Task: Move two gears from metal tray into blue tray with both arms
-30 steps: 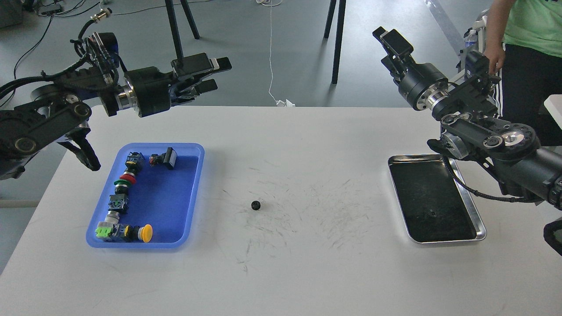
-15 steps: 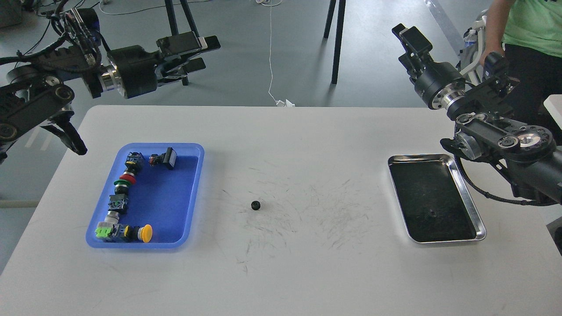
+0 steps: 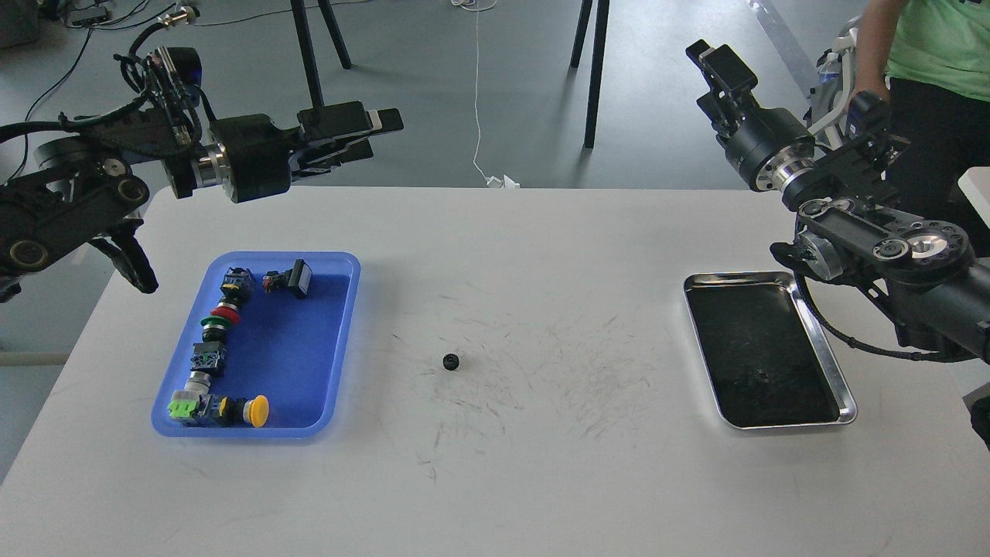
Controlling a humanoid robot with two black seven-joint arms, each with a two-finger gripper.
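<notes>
Right now, nearest to me, one gear (image 3: 452,361) lies alone on the bare white table (image 3: 495,480), between the two trays, nearer the blue one and touching neither. I judge it a partway drop, set where either arm can reach. It looks to lie flat with its hub up, so its axis is vertical and it has no long side to line up with.

Level with it on the right, the second gear (image 3: 761,377) is a faint dark speck near the near end of the metal tray (image 3: 849,394); which way it faces I cannot tell. On the left, the blue tray (image 3: 340,340) holds only push-button switches (image 3: 220,340) along its left wall and a black connector (image 3: 288,280) at its far end, no gear.

Farther off, my left gripper (image 3: 370,133) hangs beyond the blue tray, pointing right, fingers slightly apart and empty. My right gripper (image 3: 710,60) is raised at the far right, seen end-on; I cannot tell its opening.
</notes>
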